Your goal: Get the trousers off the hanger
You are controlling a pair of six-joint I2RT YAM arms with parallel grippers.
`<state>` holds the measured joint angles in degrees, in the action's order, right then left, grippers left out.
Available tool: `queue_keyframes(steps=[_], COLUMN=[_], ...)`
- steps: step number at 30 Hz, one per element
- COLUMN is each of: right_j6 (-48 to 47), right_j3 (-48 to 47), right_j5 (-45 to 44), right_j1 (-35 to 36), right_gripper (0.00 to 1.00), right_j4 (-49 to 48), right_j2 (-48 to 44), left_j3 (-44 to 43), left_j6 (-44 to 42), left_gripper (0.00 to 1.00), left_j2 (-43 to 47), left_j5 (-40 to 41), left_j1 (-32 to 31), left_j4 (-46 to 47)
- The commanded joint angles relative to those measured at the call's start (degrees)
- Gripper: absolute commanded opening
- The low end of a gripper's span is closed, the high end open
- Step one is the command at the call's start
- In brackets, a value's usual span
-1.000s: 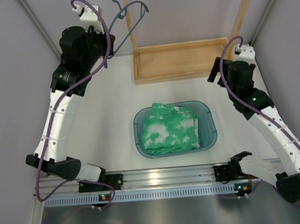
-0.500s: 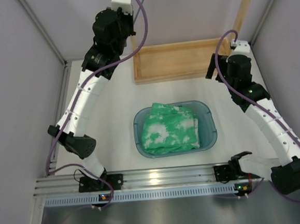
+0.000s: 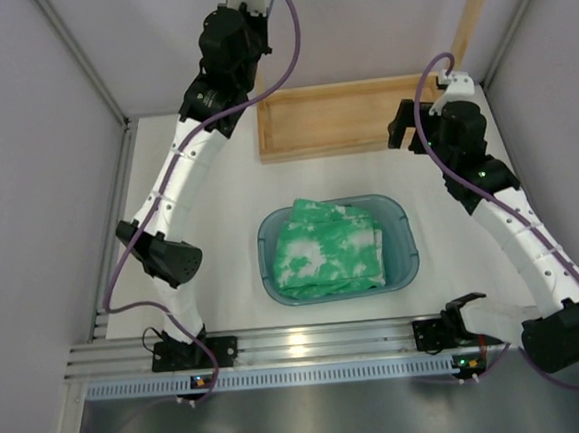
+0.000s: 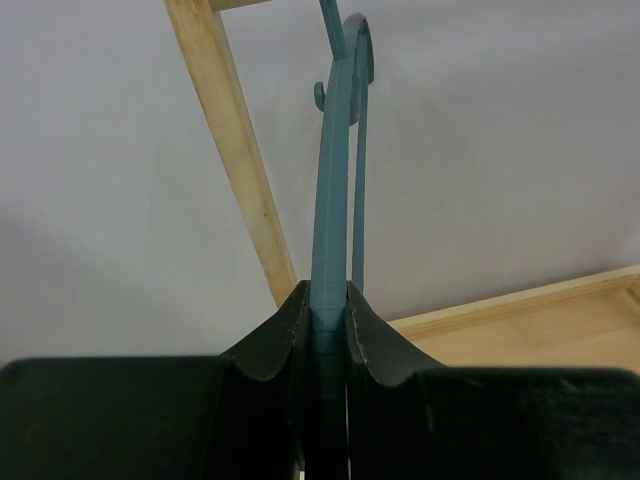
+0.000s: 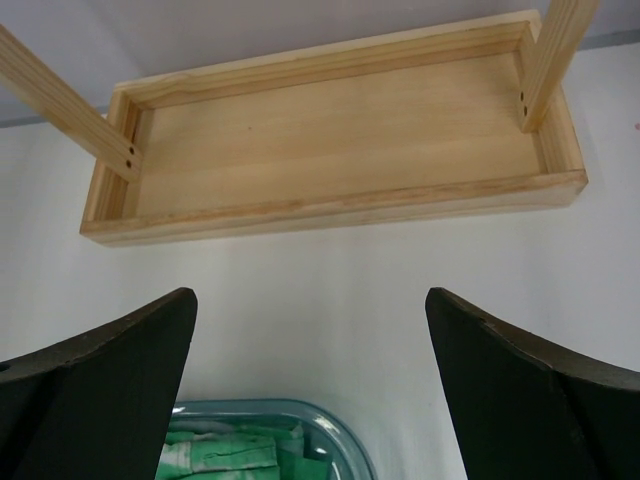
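The green and white tie-dye trousers (image 3: 329, 248) lie folded in the teal basin (image 3: 403, 230) at the table's middle; the right wrist view shows a corner of them (image 5: 230, 455). My left gripper (image 4: 327, 300) is raised high at the back and is shut on the thin grey-blue hanger (image 4: 335, 190), whose hook curves up by the wooden post. The hanger carries no cloth. In the top view the left wrist (image 3: 239, 25) reaches the upper edge and the hanger is mostly hidden. My right gripper (image 5: 310, 300) is open and empty, hovering between the basin and the wooden rack.
The light wooden rack's base tray (image 3: 347, 117) lies at the back of the table, with slanted posts (image 3: 474, 11) rising from it. One post (image 4: 235, 150) runs just left of the hanger. Grey walls close in both sides. The basin rim (image 5: 340, 440) lies below the right gripper.
My left arm has swung from the back left up and rightward to the rack's left post, carrying the hanger. The right gripper has shifted slightly toward the back. The trousers have not moved.
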<state>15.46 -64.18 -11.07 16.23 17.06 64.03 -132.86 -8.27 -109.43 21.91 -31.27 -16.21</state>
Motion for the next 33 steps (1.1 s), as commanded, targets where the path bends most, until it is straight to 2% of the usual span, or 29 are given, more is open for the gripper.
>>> queue_keyframes(steps=[1, 4, 13, 15, 19, 22, 33], right_j6=[-0.8, 0.4, 1.8, 1.9, 2.3, 2.7, 6.2], right_j3=[-0.2, 1.0, 3.0, 3.0, 2.6, 2.1, 2.9], right_j5=[1.8, 2.0, 3.4, 3.5, 3.6, 3.9, 3.6], right_j1=[-0.8, -0.9, -0.9, -0.8, -0.9, -0.9, -0.8], right_gripper=[0.99, 0.99, 0.99, 0.99, 0.99, 0.99, 0.99], right_j4=[-3.5, -3.3, -3.3, -3.1, -2.8, -2.5, -1.0], right_j2=[-1.4, -2.2, -3.7, -3.9, -4.0, -4.2, -6.4], left_j3=[-3.0, -3.0, -3.5, -4.7, -6.5, -6.9, -10.8], left_j6=[2.3, 3.1, 7.2, 8.0, 16.4, 16.2, 17.9], left_gripper=[0.0, 0.0, 0.0, 0.0, 0.0, 0.0, 0.0], left_j2=[-1.2, -1.8, -1.1, -1.4, -1.2, -1.2, -5.2], left_j5=[1.1, 0.6, -4.9, -8.6, -15.6, -17.0, -24.8], left_j1=[0.6, 0.8, 1.9, 2.7, 7.9, 10.2, 11.6], left_j4=[6.5, 6.5, -2.1, -4.8, -7.7, -9.4, -12.1])
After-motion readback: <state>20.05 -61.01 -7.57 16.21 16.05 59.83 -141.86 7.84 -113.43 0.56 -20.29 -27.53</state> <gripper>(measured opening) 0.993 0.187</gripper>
